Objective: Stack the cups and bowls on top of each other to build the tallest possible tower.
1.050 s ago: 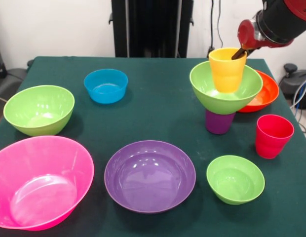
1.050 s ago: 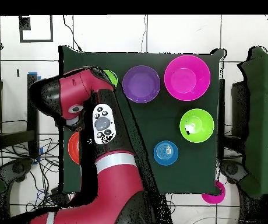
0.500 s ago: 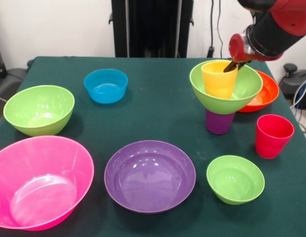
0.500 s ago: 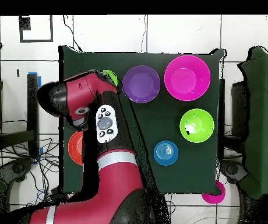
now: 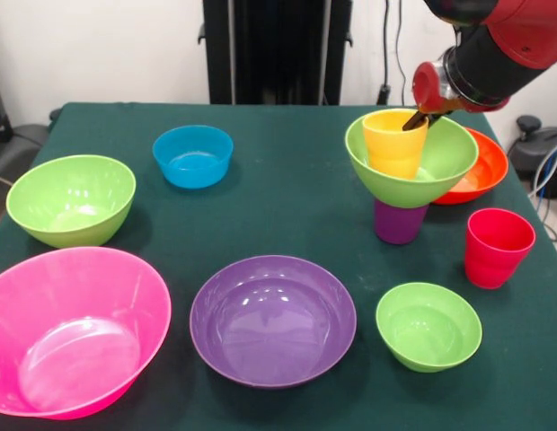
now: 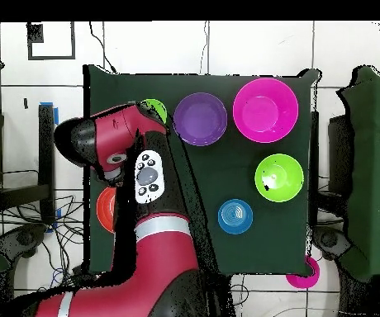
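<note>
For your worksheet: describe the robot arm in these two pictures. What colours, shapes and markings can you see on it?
The arm is made of thick, rounded, glossy red segments with black joints. From above, a white oval panel with small dark buttons sits on it, and pale grey bands ring the segments nearer the base. From the front, a black cylindrical wrist ends in a red collar, with a thin dark gripper at the tip.

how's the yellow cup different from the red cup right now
The yellow cup sits up in the green bowl atop the purple cup; the red cup stands alone on the table. The hand reaches into the yellow cup; the red cup is untouched. Both stand upright, mouths up.
</note>
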Action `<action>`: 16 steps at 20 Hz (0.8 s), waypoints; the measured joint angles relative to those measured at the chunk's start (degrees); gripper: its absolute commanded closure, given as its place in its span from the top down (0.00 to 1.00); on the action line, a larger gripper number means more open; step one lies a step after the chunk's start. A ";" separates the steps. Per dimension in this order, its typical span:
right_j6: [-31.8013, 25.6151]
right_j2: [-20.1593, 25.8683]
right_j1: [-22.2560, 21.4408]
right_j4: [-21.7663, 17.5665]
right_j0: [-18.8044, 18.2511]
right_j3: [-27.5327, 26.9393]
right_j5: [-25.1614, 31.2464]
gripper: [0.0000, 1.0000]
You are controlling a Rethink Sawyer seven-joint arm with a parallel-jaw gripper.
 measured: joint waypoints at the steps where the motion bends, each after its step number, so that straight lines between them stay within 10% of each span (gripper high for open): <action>1: 0.00 -0.20 0.00 0.52 0.08 -0.01 0.00 0.00; 14: 0.00 -1.41 0.55 3.63 1.47 -0.12 -0.01 0.00; 15: 0.02 -1.58 0.95 3.62 1.94 -0.14 0.00 1.00; 16: 0.06 -1.66 1.01 3.62 2.04 -0.16 0.00 1.00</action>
